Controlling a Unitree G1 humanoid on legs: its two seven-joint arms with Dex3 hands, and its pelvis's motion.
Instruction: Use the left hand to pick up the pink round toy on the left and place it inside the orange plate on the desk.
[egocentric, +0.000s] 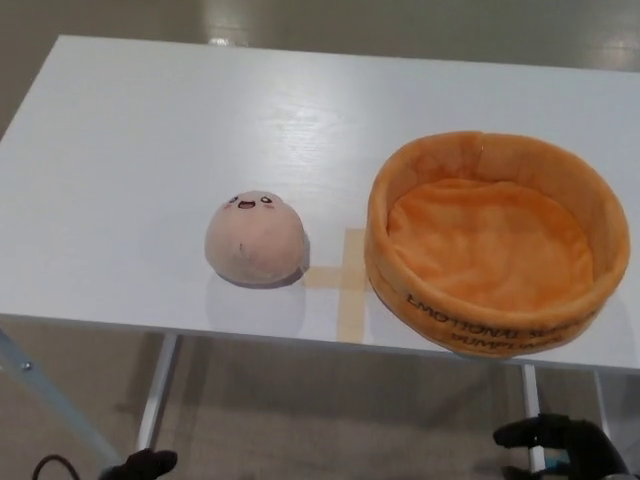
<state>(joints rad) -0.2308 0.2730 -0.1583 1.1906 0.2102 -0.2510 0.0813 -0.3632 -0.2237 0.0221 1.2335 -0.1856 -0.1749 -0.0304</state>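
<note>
Hands sit lowest in the frame, below the near edge of the desk: the left hand (140, 465) shows only as a dark tip at the bottom left, and the right hand (560, 440) as a black shape at the bottom right. So little of either shows that I cannot tell how far they are open, though neither has hold of anything visible. Judging by that, the task is at its very start; reaching, grasping, carrying and setting down are all left to do.

Further up, the pink round toy (255, 238) rests on the white desk (120, 160) left of centre, flat side down, its small face turned up. Right of it, apart from it, stands the orange plate (400, 290), a soft walled bowl, empty inside, with dark lettering on its near wall. Between them a faint strip of tape (350, 285) lies flat on the desk top.

Nothing stands between toy and plate, so the path looks free; only the plate's raised wall must be cleared. Beyond the far edge, bare floor (400, 25) fills the top of the frame.
</note>
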